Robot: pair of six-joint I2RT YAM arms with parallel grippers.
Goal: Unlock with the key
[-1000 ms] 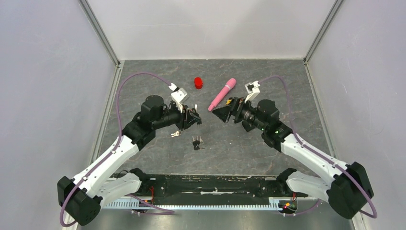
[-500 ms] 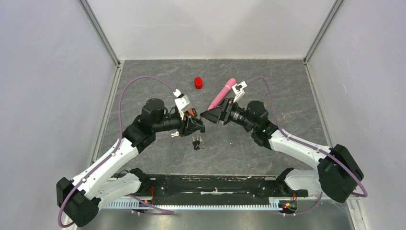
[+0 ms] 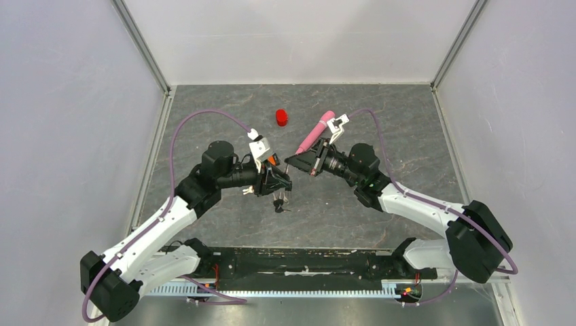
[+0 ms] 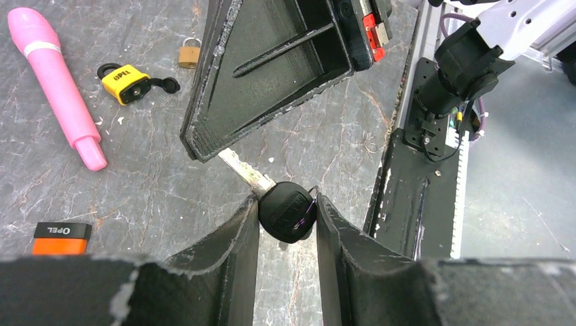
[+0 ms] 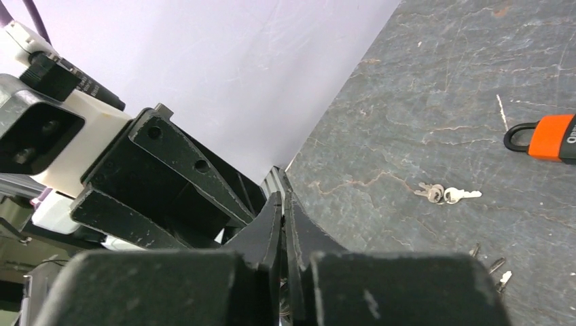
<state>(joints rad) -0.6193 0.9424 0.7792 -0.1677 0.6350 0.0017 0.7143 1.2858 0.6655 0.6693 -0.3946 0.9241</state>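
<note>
Gripping black round-headed toothed key [image 4: 286, 211], veined stone table [image 4: 146, 187]

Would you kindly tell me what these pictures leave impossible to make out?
Blade tip of the key: left wrist view, hidden behind the right claw.
Anything between the right claw's shut jaws: right wrist view, gap too narrow and dark.
The orange padlock: right wrist view, cut off by the right edge.

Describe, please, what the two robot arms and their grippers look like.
The left arm and right arm have white shells, black cylindrical joints and a looping purple cable each. The left gripper and right gripper have matte black, scuffed wedge-shaped fingers.
</note>
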